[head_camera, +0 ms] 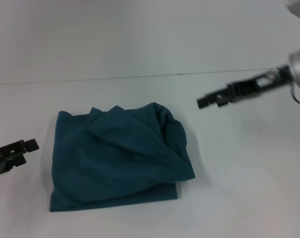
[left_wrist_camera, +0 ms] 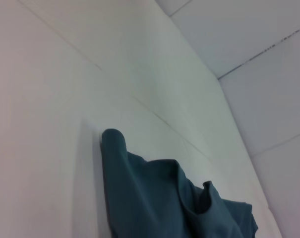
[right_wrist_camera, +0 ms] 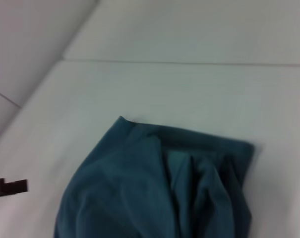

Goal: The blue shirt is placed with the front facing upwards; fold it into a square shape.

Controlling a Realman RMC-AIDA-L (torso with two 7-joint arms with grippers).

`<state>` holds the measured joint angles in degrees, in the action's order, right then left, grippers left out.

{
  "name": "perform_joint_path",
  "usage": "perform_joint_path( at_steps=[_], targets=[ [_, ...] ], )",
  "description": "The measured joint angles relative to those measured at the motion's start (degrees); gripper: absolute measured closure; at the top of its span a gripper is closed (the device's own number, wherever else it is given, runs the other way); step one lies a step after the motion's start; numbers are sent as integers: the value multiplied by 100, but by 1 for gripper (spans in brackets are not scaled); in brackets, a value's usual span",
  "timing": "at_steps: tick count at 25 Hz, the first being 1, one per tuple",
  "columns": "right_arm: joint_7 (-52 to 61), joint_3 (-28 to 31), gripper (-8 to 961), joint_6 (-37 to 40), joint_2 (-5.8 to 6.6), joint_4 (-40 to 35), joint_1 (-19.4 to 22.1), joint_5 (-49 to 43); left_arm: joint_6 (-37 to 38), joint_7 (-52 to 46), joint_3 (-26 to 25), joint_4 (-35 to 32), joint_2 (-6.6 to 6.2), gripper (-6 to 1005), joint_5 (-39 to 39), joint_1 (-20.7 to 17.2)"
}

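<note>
The shirt point(head_camera: 117, 156) lies on the white table point(head_camera: 239, 188) folded into a rough, rumpled square (no lettering visible). The left gripper point(head_camera: 21, 148) sits left of the shirt, apart from it. The right gripper point(head_camera: 209, 101) hovers right of the shirt's far corner, holding nothing. Finger state: cannot tell for either.

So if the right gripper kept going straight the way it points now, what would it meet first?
Probably the shirt. The right gripper points toward the robot's left, raised above the table, and its line seems to run down onto the far edge of the shirt. Depth is unclear, so it might just brush that bunched far edge.
</note>
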<state>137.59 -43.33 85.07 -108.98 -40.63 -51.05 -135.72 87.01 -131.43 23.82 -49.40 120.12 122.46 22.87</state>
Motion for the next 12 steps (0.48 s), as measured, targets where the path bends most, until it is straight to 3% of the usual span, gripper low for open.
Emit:
perform_joint_path(
  at_steps=[5,12],
  targets=[
    [327,-479,71,-478,-322,-161,-819,-829,61,71,-139,-10,8,200,-56,-4],
    [516,-1133,69,-1131,-718,-26,-1463,-1425,222,68,-166,-75,11,200,-216,40]
  ],
)
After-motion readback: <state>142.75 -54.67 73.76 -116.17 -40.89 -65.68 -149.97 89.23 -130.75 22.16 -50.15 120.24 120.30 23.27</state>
